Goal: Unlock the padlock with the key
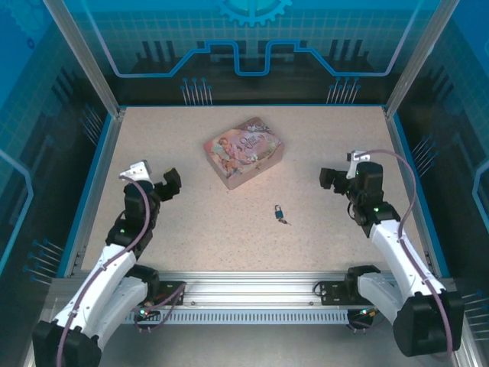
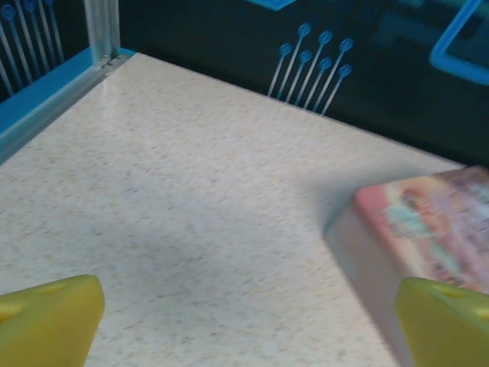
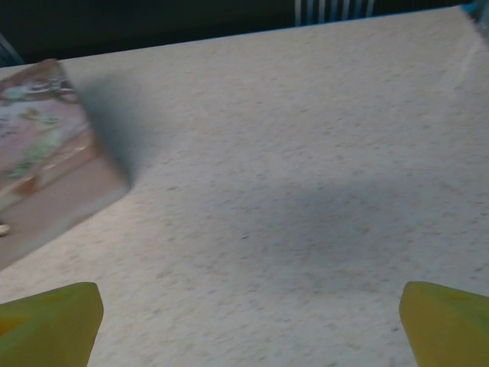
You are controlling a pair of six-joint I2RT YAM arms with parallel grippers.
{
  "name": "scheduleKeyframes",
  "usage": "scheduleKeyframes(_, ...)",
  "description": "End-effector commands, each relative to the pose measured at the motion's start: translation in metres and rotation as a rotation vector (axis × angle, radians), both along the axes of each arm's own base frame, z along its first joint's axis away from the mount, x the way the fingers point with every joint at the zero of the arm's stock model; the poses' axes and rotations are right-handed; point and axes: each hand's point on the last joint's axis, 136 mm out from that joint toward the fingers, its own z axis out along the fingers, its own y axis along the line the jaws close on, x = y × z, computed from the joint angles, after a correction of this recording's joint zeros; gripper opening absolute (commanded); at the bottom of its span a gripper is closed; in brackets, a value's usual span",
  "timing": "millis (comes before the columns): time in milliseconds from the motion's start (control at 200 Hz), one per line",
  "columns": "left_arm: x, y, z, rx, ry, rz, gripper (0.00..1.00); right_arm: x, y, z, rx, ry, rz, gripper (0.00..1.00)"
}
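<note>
Both left fingers and right fingers stand spread, empty; your thin key, five o'clock of the padlock, may skid when pinched.

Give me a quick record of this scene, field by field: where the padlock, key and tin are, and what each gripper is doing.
tin: pink, on the table, far of centre
padlock: on the table, nearer the arms than the tin
key: touching or just beside the padlock's near end; inserted or not, cannot tell
left gripper: open, empty, away from the padlock
right gripper: open, empty, away from the padlock
</note>
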Motion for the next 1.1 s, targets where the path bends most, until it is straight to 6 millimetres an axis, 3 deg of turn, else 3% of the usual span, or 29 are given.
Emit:
scheduleKeyframes(0, -0.001, 0.023, -0.011, 0.161, -0.021, 0.088, 0.99, 0.011, -0.034, -0.015, -0.047, -0.074, -0.091, 1.00)
scheduleKeyframes(85, 0.000, 0.025, -0.030, 0.211, 0.020, 0.086, 0.99, 0.014, -0.038, -0.038, -0.011, -0.055, -0.089, 1.00)
scheduleKeyframes(310, 0.009, 0.019, -0.076, 0.204, 0.109, 0.032, 0.99, 0.026, -0.031, -0.048, -0.039, -0.187, -0.025, 1.00)
scheduleKeyframes(475, 0.027, 0.004, -0.080, 0.206, 0.109, -0.079, 0.99, 0.041, -0.016, -0.046, -0.058, -0.228, 0.071, 1.00)
scheduleKeyframes(680, 0.049, -0.013, -0.072, 0.185, 0.000, -0.213, 0.99, 0.049, 0.010, -0.069, -0.115, -0.254, 0.168, 1.00)
scheduleKeyframes(820, 0.064, -0.021, -0.071, 0.193, -0.031, -0.296, 0.99, 0.069, 0.011, -0.078, -0.127, -0.132, 0.159, 1.00)
scheduleKeyframes(945, 0.076, -0.019, -0.072, 0.193, -0.056, -0.306, 0.99, 0.070, 0.015, -0.078, -0.169, -0.129, 0.154, 1.00)
scheduleKeyframes(1095, 0.085, -0.017, -0.092, 0.181, -0.111, -0.309, 0.99, 0.070, 0.015, -0.078, -0.169, -0.128, 0.155, 1.00)
